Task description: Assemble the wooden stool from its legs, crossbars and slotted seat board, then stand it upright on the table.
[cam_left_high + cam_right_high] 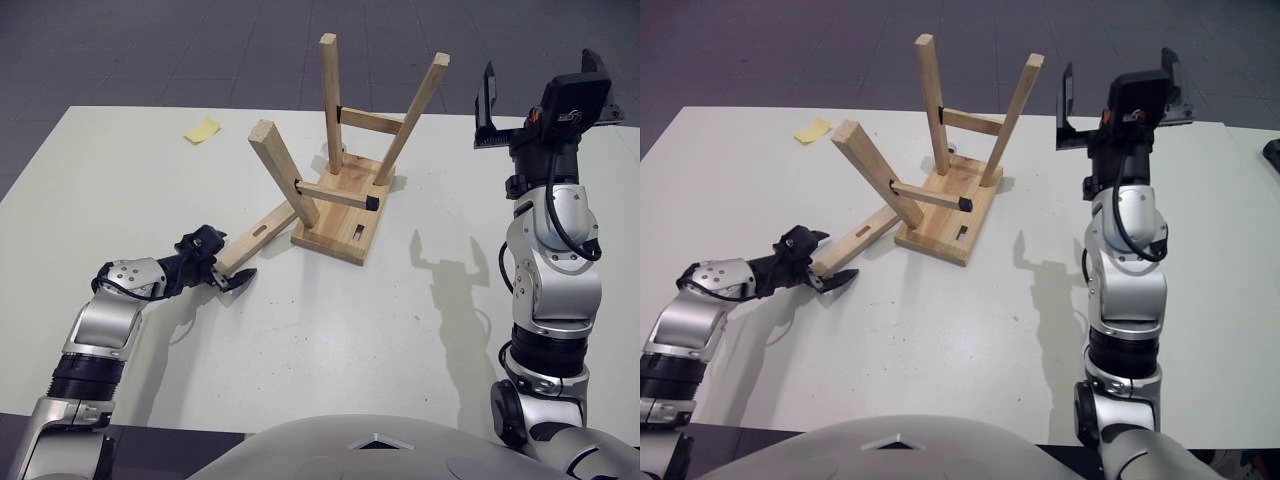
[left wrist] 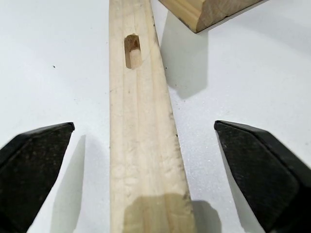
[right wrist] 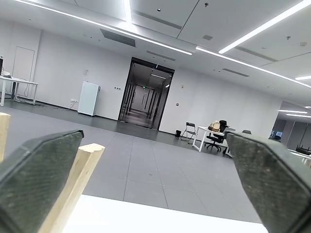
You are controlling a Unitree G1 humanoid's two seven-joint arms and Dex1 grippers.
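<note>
— Where's the left one?

— Lower left of the head view. The black two-fingered left gripper (image 1: pixel 222 258) has its fingers (image 2: pixel 36 160) apart on either side of a pale loose wooden leg (image 1: pixel 262 232), touching neither face. The leg lies flat on the white table (image 1: pixel 120 170).

— And the stool?

— Mid-frame. The light slotted seat board (image 1: pixel 335 238) lies flat with three legs rising from it. One is a tilted leg (image 1: pixel 283 170).

— The right?

— The right gripper (image 1: pixel 545 95) is raised at upper right, fingers wide apart.
</note>
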